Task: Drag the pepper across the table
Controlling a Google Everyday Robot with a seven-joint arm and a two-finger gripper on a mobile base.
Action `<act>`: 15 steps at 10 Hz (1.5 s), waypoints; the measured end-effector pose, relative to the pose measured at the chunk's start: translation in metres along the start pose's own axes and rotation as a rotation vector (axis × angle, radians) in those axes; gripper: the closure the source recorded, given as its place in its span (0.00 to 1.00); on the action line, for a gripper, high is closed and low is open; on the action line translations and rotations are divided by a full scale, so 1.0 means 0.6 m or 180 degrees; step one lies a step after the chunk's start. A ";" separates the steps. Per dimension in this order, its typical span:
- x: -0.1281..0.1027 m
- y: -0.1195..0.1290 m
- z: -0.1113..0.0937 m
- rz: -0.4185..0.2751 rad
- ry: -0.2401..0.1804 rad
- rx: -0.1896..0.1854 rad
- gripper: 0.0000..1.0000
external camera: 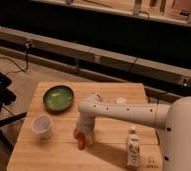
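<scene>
Wooden desk (64, 150) in a dim room. At its six o'clock edge, the tool (82, 136) sits atop the pepper (81, 142), apparently closing on it. Grasping seems underway; next, slide sideways while keeping downward contact.

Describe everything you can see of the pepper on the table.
The pepper is a small, slim, red-orange chili shape with a smooth-looking skin. It lies on the light wooden table, near the front edge and about midway along it, between the white cup and the white bottle. Most of its length shows; the rest is hidden under the pincer, which is down right on top of it, apparently touching.
</scene>
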 end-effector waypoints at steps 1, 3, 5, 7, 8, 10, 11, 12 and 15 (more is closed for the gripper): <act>0.002 0.001 -0.002 0.0000 0.0003 0.0000 0.98; 0.003 0.000 -0.003 -0.0003 0.0009 0.0009 0.95; 0.003 -0.001 -0.003 -0.0007 0.0013 0.0011 1.00; 0.018 0.015 -0.020 0.0045 0.0010 0.0051 1.00; 0.029 0.032 -0.028 0.0076 0.0008 0.0049 1.00; 0.036 0.033 -0.036 0.0100 0.0009 0.0073 1.00; 0.036 0.030 -0.037 0.0094 0.0013 0.0077 1.00; 0.040 0.030 -0.042 0.0132 0.0003 0.0099 1.00; 0.073 0.076 -0.073 0.0220 -0.0025 0.0151 1.00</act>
